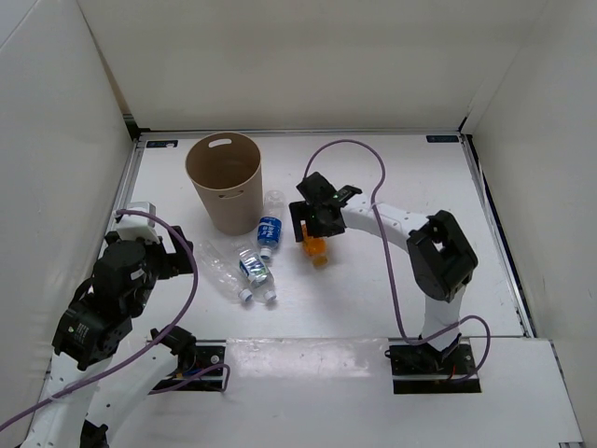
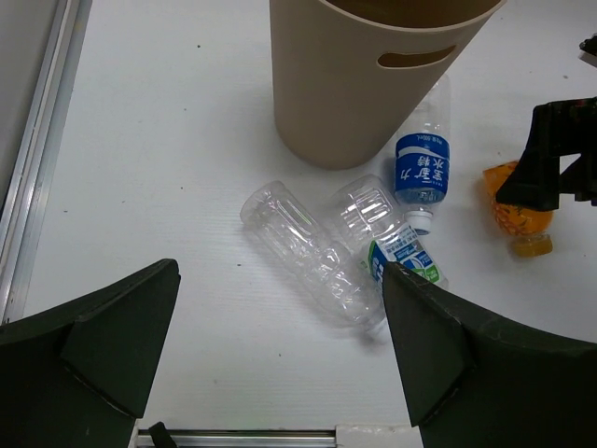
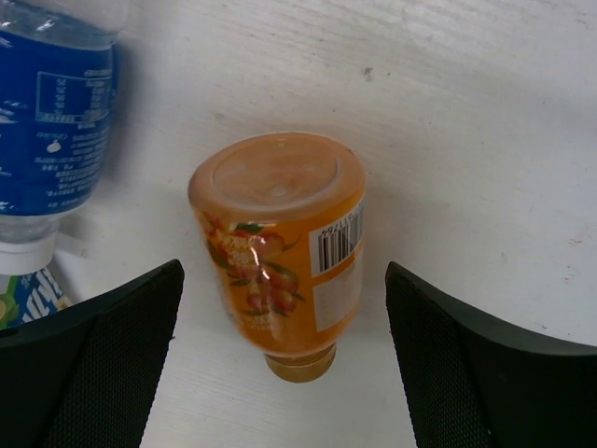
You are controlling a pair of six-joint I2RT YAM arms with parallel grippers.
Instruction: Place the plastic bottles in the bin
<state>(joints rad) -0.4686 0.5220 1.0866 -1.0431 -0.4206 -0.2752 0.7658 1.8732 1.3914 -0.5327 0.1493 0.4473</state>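
Barcode (image 3: 334,245) on orange bottle (image 3: 280,252) (right wrist only) | bin (image 1: 224,201) upright, overhead

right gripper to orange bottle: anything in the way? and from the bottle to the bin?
Nothing visible between the right gripper and the orange bottle: the open jaws stand either side of it. Toward the bin, a blue-labelled bottle lies on its side by the bin's base; a lifted carry should probably pass over it.
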